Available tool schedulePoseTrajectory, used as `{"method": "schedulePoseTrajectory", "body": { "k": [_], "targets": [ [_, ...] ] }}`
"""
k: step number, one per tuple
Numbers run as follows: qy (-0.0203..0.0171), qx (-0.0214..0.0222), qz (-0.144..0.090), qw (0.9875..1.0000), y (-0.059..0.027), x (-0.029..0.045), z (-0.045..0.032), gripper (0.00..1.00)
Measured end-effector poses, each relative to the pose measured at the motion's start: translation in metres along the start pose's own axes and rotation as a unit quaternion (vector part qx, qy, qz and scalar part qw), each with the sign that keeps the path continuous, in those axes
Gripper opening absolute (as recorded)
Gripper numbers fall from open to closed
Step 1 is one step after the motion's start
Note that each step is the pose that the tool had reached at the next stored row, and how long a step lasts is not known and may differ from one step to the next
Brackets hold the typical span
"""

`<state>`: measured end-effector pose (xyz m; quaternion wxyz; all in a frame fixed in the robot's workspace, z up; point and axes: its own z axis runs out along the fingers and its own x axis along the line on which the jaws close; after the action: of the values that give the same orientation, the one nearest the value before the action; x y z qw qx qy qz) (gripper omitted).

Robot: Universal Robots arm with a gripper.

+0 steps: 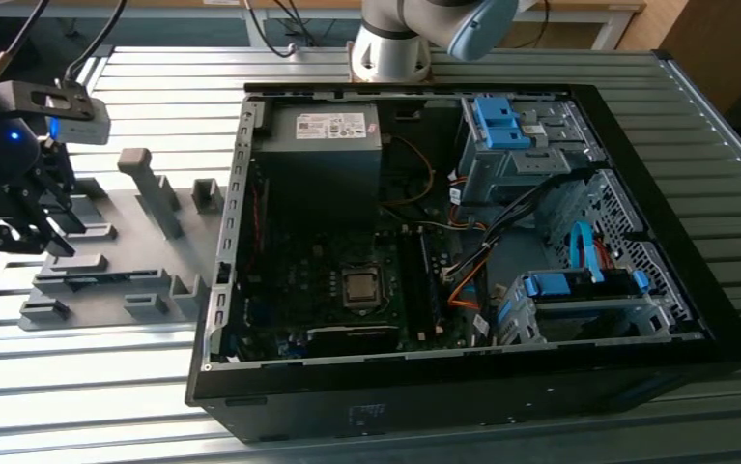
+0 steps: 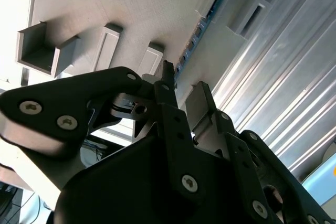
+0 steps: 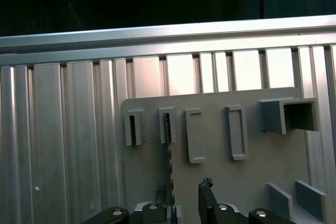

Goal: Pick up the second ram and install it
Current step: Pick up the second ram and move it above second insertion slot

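Observation:
The second ram (image 3: 169,153) is a thin blue-green strip standing on edge in a slot of the grey fixture plate (image 3: 252,171). In the second wrist view its chip row (image 2: 202,22) runs from the holder towards my fingers. My gripper (image 3: 185,192) is open just above the plate. The strip's near end lies between the fingers, close against one fingertip (image 3: 166,191), while the other fingertip (image 3: 205,187) stands apart from it. In the exterior view the gripper (image 1: 15,227) hangs over the fixture plate (image 1: 151,290) at the exterior view's left.
An open black computer case (image 1: 473,387) lies on the ridged aluminium table (image 1: 87,406), its motherboard (image 1: 357,290), orange cables and blue drive cages (image 1: 577,285) exposed. The arm's base (image 1: 389,48) stands behind the case. Grey upright holders (image 1: 151,193) rise from the fixture plate.

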<state>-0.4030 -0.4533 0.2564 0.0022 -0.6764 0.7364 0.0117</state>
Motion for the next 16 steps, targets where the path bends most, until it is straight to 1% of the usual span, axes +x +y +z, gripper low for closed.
{"method": "schedulePoseTrajectory", "body": {
  "k": [9, 16],
  "targets": [
    [0.0001, -0.0001, -0.001, 1.0, -0.0001, 0.0004, 0.0042, 0.37],
    [0.0001, -0.0001, -0.002, 1.0, -0.0003, 0.0024, 0.0069, 0.37]
  ]
}}
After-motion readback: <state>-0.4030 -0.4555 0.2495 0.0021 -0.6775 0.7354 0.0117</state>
